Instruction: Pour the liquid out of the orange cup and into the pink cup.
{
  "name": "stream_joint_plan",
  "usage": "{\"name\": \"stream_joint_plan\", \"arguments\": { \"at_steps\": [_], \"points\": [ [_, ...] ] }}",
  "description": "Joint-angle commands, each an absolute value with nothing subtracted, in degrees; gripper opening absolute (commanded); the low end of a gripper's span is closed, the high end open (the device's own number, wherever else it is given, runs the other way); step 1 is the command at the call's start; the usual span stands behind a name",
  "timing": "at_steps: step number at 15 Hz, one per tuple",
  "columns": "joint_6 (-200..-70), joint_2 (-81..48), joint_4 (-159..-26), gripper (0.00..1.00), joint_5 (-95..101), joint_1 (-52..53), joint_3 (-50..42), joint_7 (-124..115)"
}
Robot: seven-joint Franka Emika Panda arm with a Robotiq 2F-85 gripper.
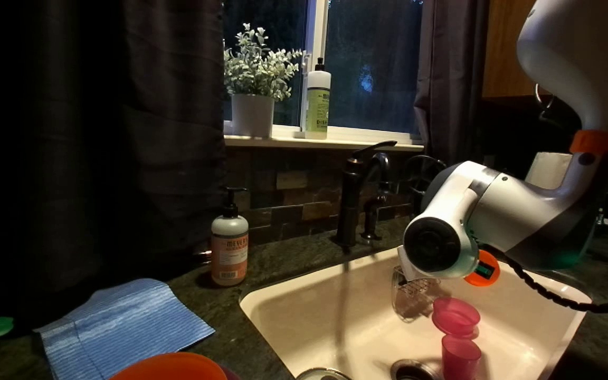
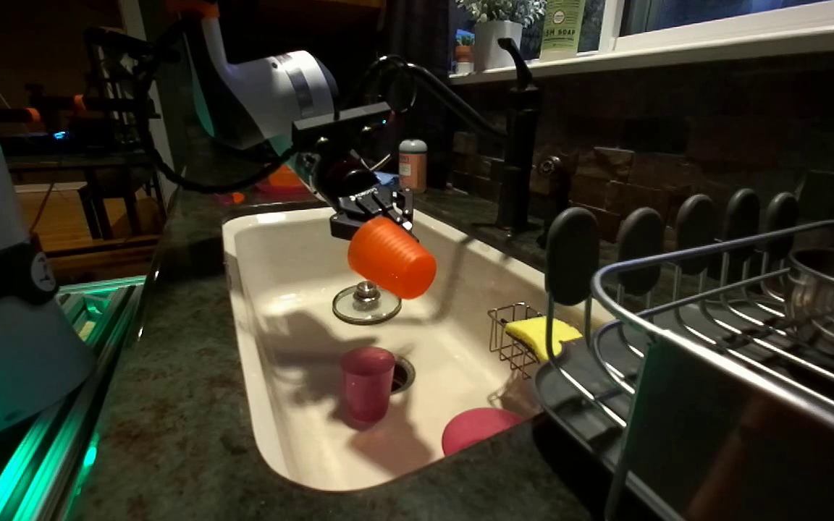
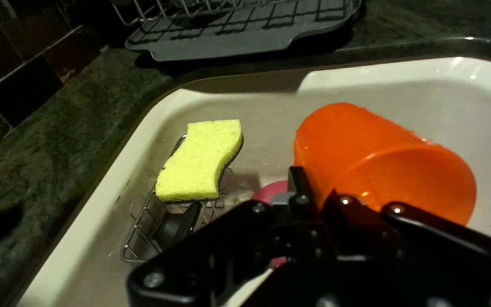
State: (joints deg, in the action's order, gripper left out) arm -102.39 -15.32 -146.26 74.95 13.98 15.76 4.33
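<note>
While the pink cup (image 1: 461, 358) stands upright inside the sink (image 1: 367, 322) in an exterior view, in an exterior view the end effector (image 2: 377, 218) grasps the orange cup (image 2: 392, 259), tilted above the sink, and in the wrist view a yellow sponge (image 3: 200, 164) rests on a wire caddy (image 3: 143, 232) inside the sink.

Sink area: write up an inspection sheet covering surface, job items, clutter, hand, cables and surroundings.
Surface: cream sink set in a dark stone counter; wetness unclear.
Job items: orange cup held aloft, tilted; pink cup upright in the sink beside the drain; no liquid visible.
Clutter: glass lid and pink bowl in the sink; yellow sponge on a wire caddy; blue cloth on the counter.
Hand: closed on the orange cup.
Cables: black cable hanging below the arm.
Surroundings: dish rack beside the sink; faucet; soap dispenser; potted plant on the windowsill.
</note>
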Motion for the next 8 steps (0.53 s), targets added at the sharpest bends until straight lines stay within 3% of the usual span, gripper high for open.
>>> {"name": "stream_joint_plan", "arguments": {
  "at_steps": [1, 8],
  "points": [
    [-105.81, -14.99, -145.98, 0.01, 74.78, 12.7, 15.58, 3.71],
    [-114.24, -10.9, -147.0, 0.01, 69.58, 9.88, 14.71, 3.07]
  ]
}}
